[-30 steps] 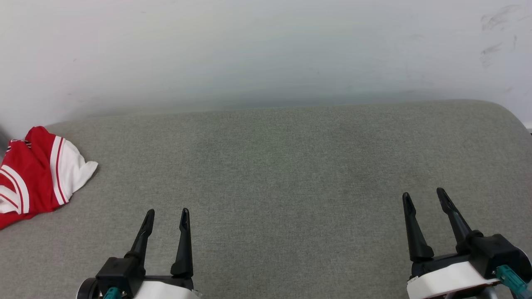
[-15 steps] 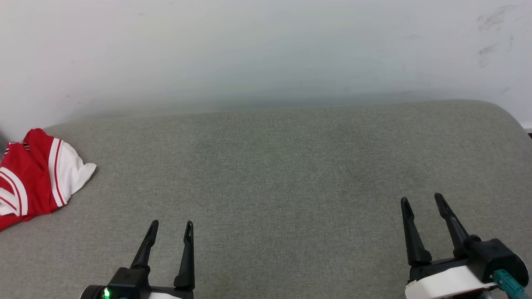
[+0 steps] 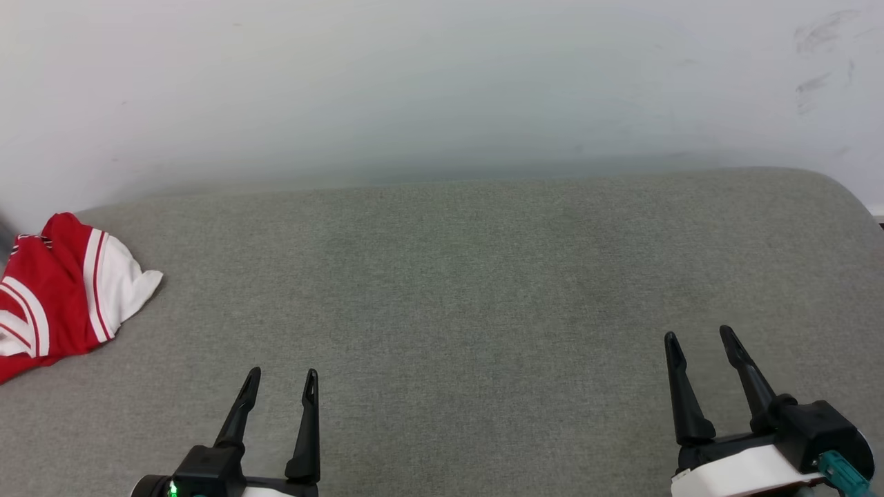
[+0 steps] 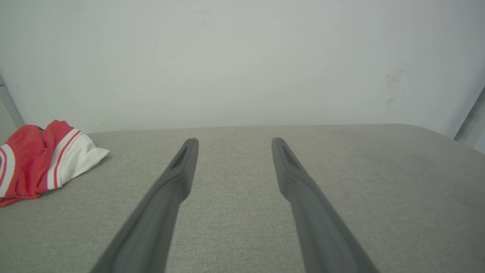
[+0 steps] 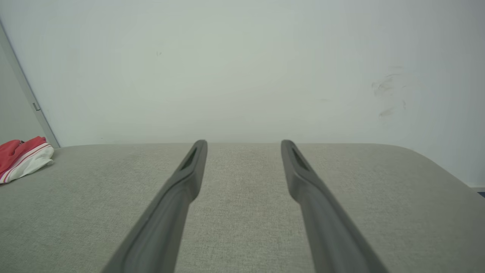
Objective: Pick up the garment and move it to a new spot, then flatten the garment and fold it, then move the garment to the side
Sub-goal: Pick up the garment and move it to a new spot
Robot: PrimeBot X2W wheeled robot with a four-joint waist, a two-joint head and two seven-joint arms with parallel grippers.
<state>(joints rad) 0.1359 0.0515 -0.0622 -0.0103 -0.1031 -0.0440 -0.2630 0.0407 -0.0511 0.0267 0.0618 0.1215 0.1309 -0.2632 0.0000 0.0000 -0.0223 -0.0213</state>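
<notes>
The garment [image 3: 59, 300] is a red shirt with a white striped sleeve, lying crumpled at the far left edge of the grey cushion [image 3: 456, 290], partly cut off by the head view's border. It lies at the left in the left wrist view [image 4: 45, 161] and as a small heap in the right wrist view [image 5: 22, 157]. My left gripper [image 3: 283, 376] stands open at the lower left, well to the right of the shirt, nothing between its fingers. My right gripper [image 3: 697, 337] is open at the lower right, far from the shirt.
A pale wall [image 3: 442, 83] rises directly behind the cushion, with dark scuff marks [image 3: 818, 62] at the upper right. The cushion's right end curves away at a rounded corner [image 3: 846, 193]. A wide stretch of grey fabric lies between the grippers and the wall.
Both grippers have drawn back toward the bottom edge of the head view, staying open. The shirt has not moved.
</notes>
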